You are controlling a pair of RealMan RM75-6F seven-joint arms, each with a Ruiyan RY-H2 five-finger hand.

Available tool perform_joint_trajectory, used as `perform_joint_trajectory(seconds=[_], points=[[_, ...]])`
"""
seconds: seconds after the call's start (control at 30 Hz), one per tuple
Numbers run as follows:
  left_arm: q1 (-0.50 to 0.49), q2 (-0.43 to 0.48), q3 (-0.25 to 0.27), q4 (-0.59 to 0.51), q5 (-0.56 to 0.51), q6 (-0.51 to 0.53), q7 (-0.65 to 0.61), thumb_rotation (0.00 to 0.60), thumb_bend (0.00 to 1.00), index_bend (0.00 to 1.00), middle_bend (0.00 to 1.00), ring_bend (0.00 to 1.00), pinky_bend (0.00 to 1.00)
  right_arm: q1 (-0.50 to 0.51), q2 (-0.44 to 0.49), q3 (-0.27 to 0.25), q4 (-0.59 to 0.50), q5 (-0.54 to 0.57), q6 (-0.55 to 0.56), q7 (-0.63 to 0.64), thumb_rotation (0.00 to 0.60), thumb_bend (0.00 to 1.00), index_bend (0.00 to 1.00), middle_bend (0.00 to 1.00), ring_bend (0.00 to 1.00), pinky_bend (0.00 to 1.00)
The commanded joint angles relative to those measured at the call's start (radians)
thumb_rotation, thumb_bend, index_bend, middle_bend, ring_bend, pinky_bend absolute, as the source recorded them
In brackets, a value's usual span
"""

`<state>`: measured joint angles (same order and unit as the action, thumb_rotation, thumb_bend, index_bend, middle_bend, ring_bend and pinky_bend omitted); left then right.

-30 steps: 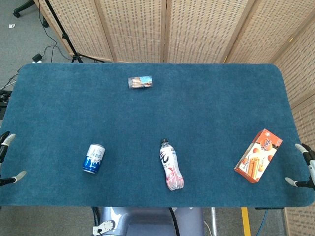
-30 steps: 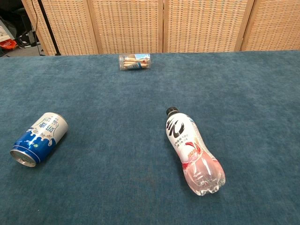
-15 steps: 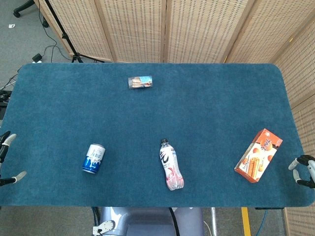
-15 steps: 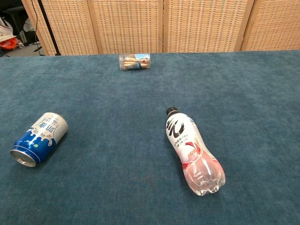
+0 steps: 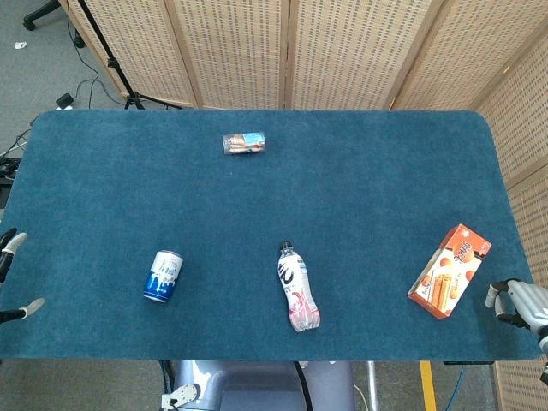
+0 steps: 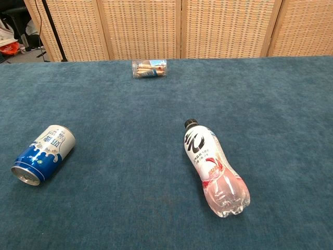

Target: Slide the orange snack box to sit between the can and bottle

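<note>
The box [image 5: 449, 271] is orange cardboard, flat and long, with pictures of biscuit sticks on top. It lies tilted near the front right edge of the table [image 5: 360, 180], well apart from the bottle [image 5: 297, 287]. The right hand [image 5: 516, 303] is just beside the box, not touching it, fingers curled in and holding nothing. The left hand [image 5: 12, 274] shows only at the left edge, fingers apart, holding nothing.

The clear plastic bottle lies on its side, black cap pointing away. The round blue and white can [image 5: 163, 276] lies on its side to its left. The table top is fuzzy blue cloth. Far back lies a small clear tube [image 5: 244, 143] of snacks.
</note>
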<state>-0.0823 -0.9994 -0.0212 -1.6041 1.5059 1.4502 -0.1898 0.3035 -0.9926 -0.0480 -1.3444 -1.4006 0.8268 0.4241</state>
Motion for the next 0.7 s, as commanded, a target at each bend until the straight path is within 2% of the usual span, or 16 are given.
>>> perform_joint_trajectory(seconds=[0.03,0.27,0.47,0.7], points=[[0.001,0.001,0.0,0.001,-0.002,0.0,-0.003,0.6,0.0,0.0,0.0,0.0,0.0,0.03,0.018,-0.006,-0.05,0.025,-0.058,-0.052,0.6,0.83,0.56,0.45,0.25,0.32],[0.0,0.003,-0.002,0.004,-0.007,-0.003,-0.011,0.6,0.0,0.0,0.0,0.0,0.0,0.045,0.021,0.005,-0.082,0.04,-0.072,-0.074,0.6,0.83,0.56,0.46,0.25,0.32],[-0.001,0.004,0.0,0.005,-0.004,-0.006,-0.015,0.6,0.0,0.0,0.0,0.0,0.0,0.093,0.038,0.012,-0.126,0.052,-0.15,-0.073,0.6,0.83,0.56,0.46,0.25,0.32],[-0.002,0.005,0.0,0.006,-0.01,-0.012,-0.02,0.6,0.0,0.0,0.0,0.0,0.0,0.173,0.023,0.049,-0.17,0.113,-0.22,-0.165,0.6,0.79,0.56,0.45,0.25,0.32]])
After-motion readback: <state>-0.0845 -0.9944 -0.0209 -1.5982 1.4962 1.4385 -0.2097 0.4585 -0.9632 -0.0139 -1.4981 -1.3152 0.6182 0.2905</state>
